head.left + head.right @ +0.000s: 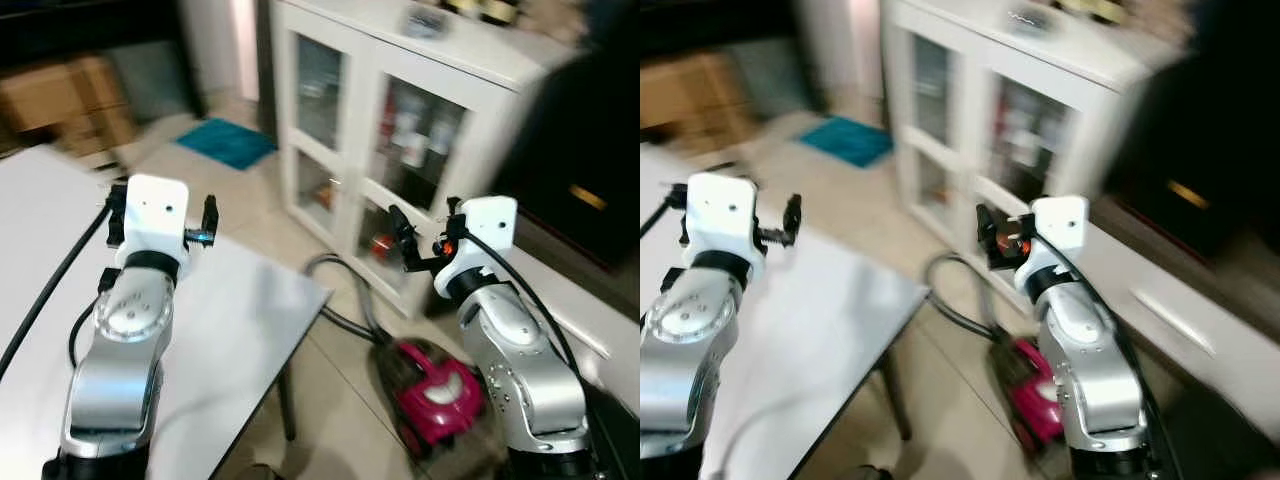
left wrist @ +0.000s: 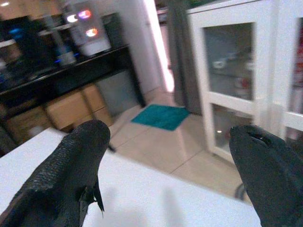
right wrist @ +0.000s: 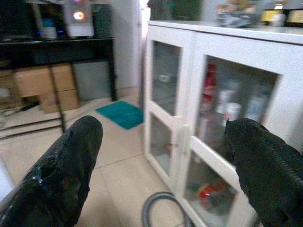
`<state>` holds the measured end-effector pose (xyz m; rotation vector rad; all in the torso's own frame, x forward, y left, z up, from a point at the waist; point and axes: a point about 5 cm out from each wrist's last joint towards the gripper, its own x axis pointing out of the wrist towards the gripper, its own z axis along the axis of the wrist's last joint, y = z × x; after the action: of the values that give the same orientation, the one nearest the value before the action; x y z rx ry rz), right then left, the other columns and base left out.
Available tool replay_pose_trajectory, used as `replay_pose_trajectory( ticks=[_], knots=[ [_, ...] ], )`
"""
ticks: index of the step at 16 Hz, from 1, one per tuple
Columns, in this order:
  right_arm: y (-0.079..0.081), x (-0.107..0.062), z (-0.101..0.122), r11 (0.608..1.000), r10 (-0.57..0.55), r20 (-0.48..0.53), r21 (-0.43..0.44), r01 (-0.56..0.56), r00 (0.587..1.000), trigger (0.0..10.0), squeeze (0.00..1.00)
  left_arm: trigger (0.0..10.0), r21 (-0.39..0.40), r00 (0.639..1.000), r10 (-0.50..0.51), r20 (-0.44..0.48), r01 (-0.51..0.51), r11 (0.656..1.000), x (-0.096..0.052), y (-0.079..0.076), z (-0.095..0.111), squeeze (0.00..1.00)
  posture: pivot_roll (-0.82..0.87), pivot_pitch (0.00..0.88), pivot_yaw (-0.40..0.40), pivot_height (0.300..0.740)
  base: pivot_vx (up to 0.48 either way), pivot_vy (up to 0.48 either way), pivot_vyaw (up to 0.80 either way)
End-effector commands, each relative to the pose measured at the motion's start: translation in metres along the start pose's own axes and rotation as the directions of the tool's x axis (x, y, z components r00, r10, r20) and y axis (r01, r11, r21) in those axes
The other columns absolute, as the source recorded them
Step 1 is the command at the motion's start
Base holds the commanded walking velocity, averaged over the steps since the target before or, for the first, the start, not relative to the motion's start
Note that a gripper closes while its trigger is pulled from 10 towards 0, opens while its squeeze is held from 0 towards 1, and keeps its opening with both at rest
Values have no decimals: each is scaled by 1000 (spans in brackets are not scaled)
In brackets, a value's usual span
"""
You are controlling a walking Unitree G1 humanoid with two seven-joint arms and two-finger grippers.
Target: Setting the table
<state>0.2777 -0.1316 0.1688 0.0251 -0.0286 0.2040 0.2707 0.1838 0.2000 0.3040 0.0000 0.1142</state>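
Both grippers, left (image 1: 163,222) and right (image 1: 425,237), spread, empty | cabinet (image 1: 400,130) contents blurred | table (image 1: 230,330) edge cut off

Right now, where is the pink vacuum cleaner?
In the left eye view, the pink vacuum cleaner sits on the tiled floor low and right of centre, below the right gripper, between the white table and the white glass-door cabinet.

My white surface (image 1: 240,300) lies bare and flat at my left, its near corner pointing toward the cabinet.
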Motion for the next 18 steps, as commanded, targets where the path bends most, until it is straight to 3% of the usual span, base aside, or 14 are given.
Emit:
replay_pose_trajectory(
  ticks=[1, 2, 3, 5, 9, 15, 18],
  knots=[
    [-7, 0, -3, 999, -33, -4, 10, 33, 999, 10000, 1000, 10000, -32, 1000, -17, -4, 17, 999, -1, 0, 1, 1000, 17, 0, -24, 740, 0, 0, 800],
    [-7, 1, -3, 1000, -30, -3, 9, 30, 1000, 10000, 1000, 10000, -61, 1000, -22, -19, 21, 998, -1, 0, -1, 996, 16, 0, -25, 740, 0, 0, 800],
    [-10, 2, -3, 999, -38, -6, -8, 38, 999, 10000, 1000, 10000, -54, 1000, -6, -26, 4, 999, -1, -1, -5, 0, 15, 0, -29, 740, 0, 0, 800],
    [-14, 4, -5, 998, -55, -24, 2, 55, 998, 10000, 1000, 10000, -78, 998, 17, -56, -21, 997, -4, 0, -10, 0, 13, 0, -34, 740, 0, 0, 800],
    [-14, 3, -5, 998, -61, -16, -7, 60, 998, 10000, 1000, 10000, 2, 999, -39, -3, 39, 999, -4, -8, -4, 0, 0, 0, -22, 740, 0, 0, 800],
    [-11, 0, -5, 999, -44, -16, 9, 44, 999, 10000, 1000, 10000, -23, 999, -48, 2, 48, 999, -2, -10, -5, 0, -6, 0, -18, 740, 0, 0, 800],
    [-12, 0, -5, 999, -42, -17, 9, 42, 999, 10000, 1000, 10000, -28, 998, -61, 0, 61, 998, -4, -12, -5, 0, -9, 0, -20, 740, 0, 270, 800]
  ],
)
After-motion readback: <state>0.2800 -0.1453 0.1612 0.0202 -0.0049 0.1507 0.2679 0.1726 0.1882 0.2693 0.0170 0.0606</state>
